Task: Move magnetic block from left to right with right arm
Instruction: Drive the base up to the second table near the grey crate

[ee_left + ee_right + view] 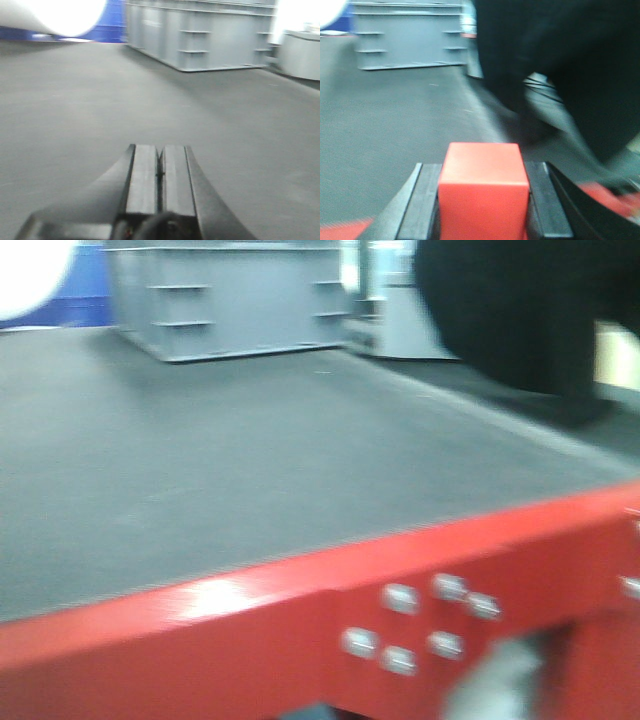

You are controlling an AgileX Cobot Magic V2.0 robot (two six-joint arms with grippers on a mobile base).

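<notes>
The magnetic block, a plain red cube, sits clamped between the two dark pads of my right gripper in the right wrist view, filling the gap between them. It hangs above the grey mat. In the left wrist view my left gripper hovers over the mat with its pads pressed together and nothing between them. The front view is blurred and shows neither the block nor either gripper clearly.
A glossy red frame bar with bolts runs across the near edge. A grey box-like structure stands at the far side of the mat. A large dark blurred shape, also in the right wrist view, fills the upper right.
</notes>
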